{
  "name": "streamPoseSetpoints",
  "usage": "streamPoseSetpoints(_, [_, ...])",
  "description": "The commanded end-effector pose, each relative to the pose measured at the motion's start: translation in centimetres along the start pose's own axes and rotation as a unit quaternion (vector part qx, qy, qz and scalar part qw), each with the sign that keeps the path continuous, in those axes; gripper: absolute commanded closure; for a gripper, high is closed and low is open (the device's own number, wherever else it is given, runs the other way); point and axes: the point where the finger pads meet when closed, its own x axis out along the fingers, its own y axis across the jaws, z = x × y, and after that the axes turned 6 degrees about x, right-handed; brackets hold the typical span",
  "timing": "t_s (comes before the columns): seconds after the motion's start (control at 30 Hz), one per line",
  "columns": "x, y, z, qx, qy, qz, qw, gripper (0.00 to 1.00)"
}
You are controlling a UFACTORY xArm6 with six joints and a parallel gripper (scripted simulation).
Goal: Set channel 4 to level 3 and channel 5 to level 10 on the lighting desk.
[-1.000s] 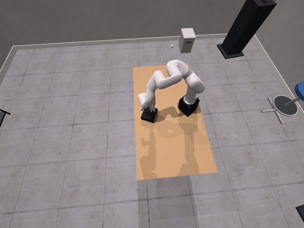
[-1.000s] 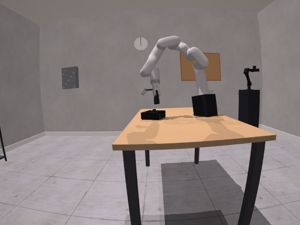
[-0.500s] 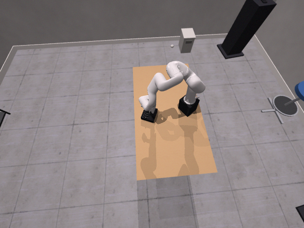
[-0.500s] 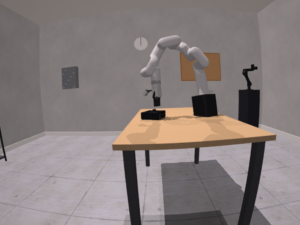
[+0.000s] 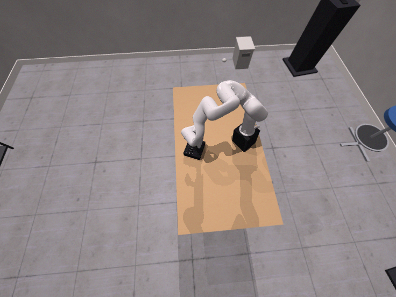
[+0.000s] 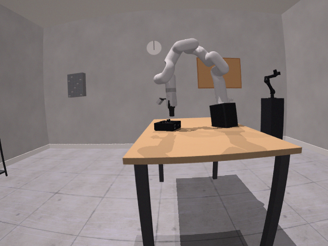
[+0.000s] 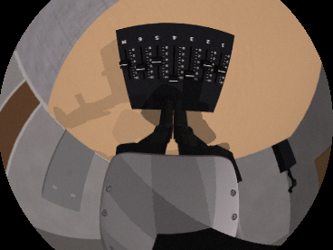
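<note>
The lighting desk [image 7: 176, 73] is a small black box with a row of several faders. It stands on its feet on the tan table, near the left edge [image 6: 167, 125] [image 5: 193, 150]. In the wrist view the white-lined fader caps sit at different heights; two middle caps [image 7: 174, 81] stand lowest, closest to my fingers. The channel numbers are upside down but readable in the wrist view. My gripper [image 7: 173, 109] [image 6: 171, 113] is shut with nothing between the fingers. It points straight down and hangs a short way above the desk's near part, not touching it.
The arm's black base block [image 6: 223, 114] stands on the table to the right of the desk. The table's left edge runs close beside the desk. A black pedestal [image 6: 272, 116] stands off the table at the far right.
</note>
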Motion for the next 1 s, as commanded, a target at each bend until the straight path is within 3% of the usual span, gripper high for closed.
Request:
streamPoseSetpoints(0.0, [-0.11,-0.09,-0.08,0.0,0.001,-0.001,1.0,1.0])
streamPoseSetpoints(0.97, [0.15,-0.09,-0.08,0.0,0.001,-0.001,1.0,1.0])
